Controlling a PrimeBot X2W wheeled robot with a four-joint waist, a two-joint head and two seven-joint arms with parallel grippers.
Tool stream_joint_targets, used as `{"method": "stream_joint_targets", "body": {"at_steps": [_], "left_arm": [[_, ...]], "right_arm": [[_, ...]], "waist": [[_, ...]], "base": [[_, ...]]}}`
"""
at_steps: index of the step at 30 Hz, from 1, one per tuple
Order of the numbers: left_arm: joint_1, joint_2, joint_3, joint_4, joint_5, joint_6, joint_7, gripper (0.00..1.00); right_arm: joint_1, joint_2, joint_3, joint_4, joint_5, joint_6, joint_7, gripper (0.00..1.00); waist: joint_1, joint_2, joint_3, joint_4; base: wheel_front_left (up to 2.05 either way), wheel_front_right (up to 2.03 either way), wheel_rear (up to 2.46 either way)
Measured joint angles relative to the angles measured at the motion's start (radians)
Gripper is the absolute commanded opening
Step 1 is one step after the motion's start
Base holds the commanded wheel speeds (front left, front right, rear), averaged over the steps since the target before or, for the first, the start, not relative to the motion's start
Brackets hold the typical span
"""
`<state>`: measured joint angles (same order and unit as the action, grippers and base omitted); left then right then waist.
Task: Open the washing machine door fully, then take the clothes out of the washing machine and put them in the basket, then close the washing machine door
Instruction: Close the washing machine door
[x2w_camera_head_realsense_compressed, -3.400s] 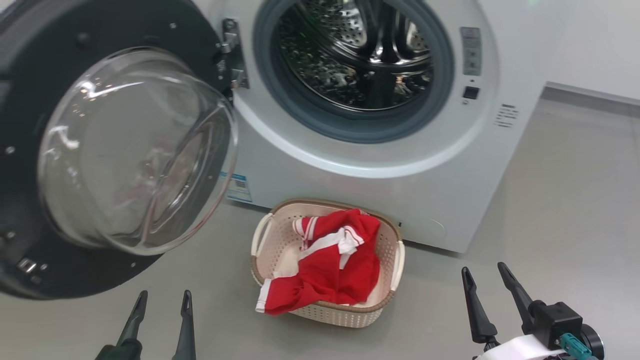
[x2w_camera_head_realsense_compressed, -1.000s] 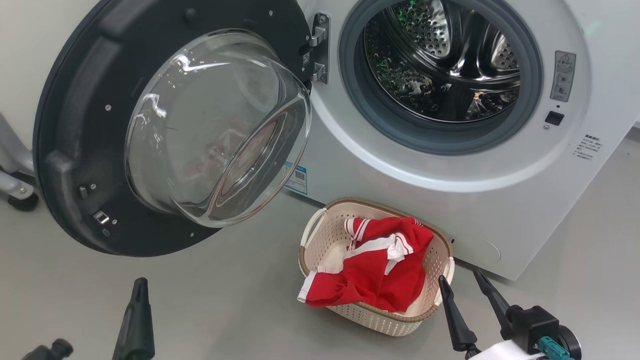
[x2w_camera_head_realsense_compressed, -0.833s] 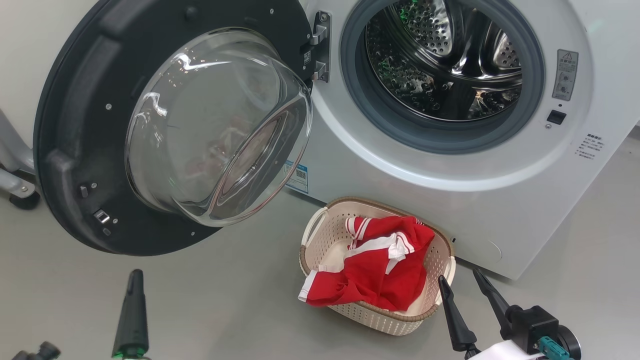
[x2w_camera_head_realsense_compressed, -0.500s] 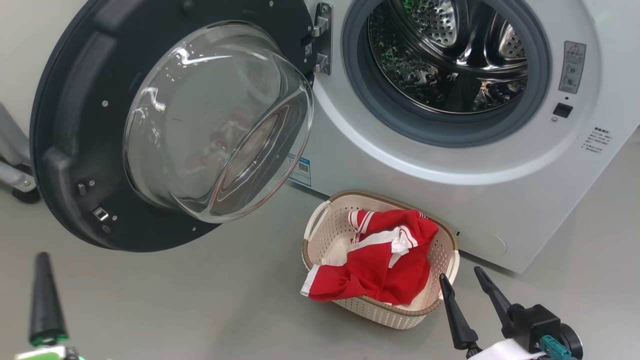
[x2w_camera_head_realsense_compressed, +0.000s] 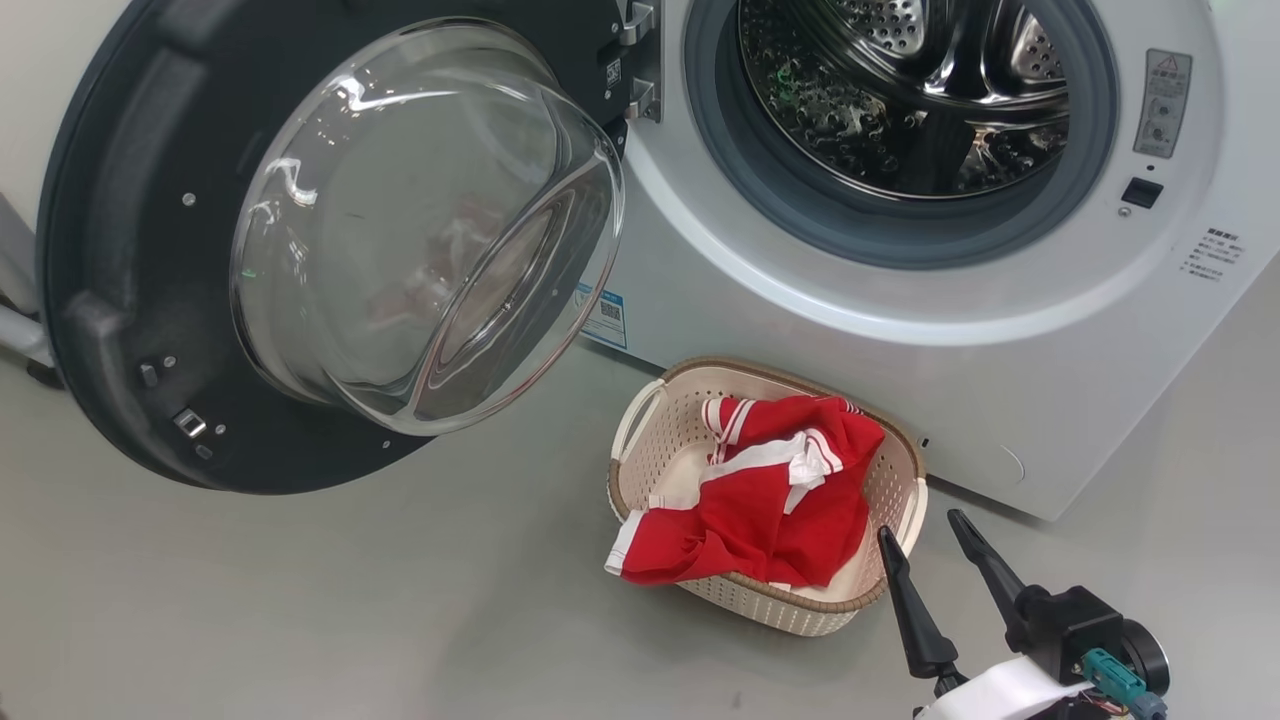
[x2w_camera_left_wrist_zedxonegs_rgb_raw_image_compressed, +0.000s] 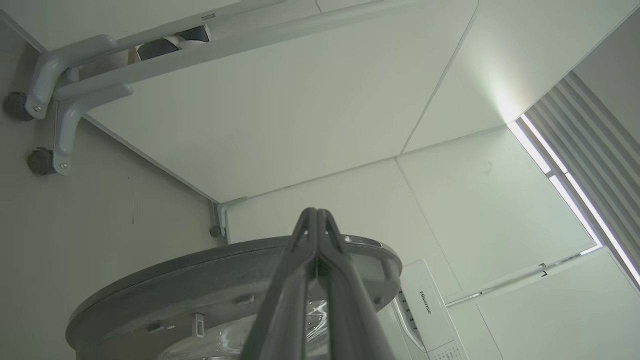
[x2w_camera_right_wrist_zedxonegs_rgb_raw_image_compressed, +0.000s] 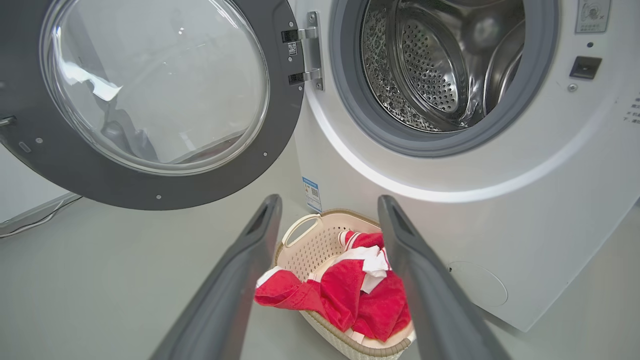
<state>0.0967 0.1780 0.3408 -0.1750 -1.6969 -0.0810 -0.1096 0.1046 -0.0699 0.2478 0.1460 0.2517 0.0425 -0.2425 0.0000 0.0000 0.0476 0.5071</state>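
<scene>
With the clothes (x2w_camera_head_realsense_compressed: 760, 510) in the basket (x2w_camera_head_realsense_compressed: 800, 615) near the washing machine (x2w_camera_head_realsense_compressed: 800, 330), the door (x2w_camera_head_realsense_compressed: 350, 240) stands swung wide left, its rim close by the clenched, empty left gripper (x2w_camera_left_wrist_zedxonegs_rgb_raw_image_compressed: 316, 216), nearer than the released right gripper (x2w_camera_head_realsense_compressed: 920, 528) beside the basket.

The right hand (x2w_camera_head_realsense_compressed: 920, 527), with two long dark fingers, is held at the lower right of the head view, fingers spread wide and empty, carried on a black wrist block (x2w_camera_head_realsense_compressed: 1075, 620) and a pale forearm (x2w_camera_head_realsense_compressed: 1000, 692). The left hand (x2w_camera_left_wrist_zedxonegs_rgb_raw_image_compressed: 316, 220) is seen with its dark grey fingers pressed together, nothing between them.
</scene>
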Motion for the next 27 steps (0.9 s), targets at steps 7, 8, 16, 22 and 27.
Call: {"method": "stream_joint_targets", "body": {"at_steps": [7, 8, 16, 22, 27], "left_arm": [[-0.058, 0.091, 0.064, 0.116, -0.076, 0.033, 0.065, 0.00], [-0.070, 0.098, 0.072, 0.132, -0.091, 0.040, 0.068, 0.00], [-0.143, 0.160, 0.073, 0.232, -0.160, 0.065, 0.160, 0.00], [-0.187, 0.190, 0.058, 0.287, -0.179, 0.077, 0.213, 0.00], [-0.220, 0.212, 0.043, 0.329, -0.193, 0.085, 0.237, 0.00]], "right_arm": [[-0.017, -0.008, 0.005, -0.012, -0.002, 0.001, 0.010, 1.00], [-0.018, -0.010, 0.005, -0.013, -0.002, 0.001, 0.010, 1.00], [-0.044, -0.026, 0.007, -0.029, -0.007, 0.009, 0.022, 1.00], [-0.064, -0.033, 0.007, -0.040, -0.008, 0.014, 0.031, 1.00], [-0.077, -0.042, 0.005, -0.046, -0.008, 0.018, 0.035, 1.00]], "waist": [[0.0000, 0.0000, 0.028, -0.023], [0.0000, 0.0000, 0.033, -0.027], [0.0000, 0.0000, 0.074, -0.063], [0.0000, 0.0000, 0.105, -0.093], [0.0000, 0.0000, 0.129, -0.119]], "base": [[0.00, 0.00, 0.00], [0.00, 0.00, 0.00], [0.00, 0.00, 0.00], [0.00, 0.00, 0.00], [0.00, 0.00, 0.00]]}}
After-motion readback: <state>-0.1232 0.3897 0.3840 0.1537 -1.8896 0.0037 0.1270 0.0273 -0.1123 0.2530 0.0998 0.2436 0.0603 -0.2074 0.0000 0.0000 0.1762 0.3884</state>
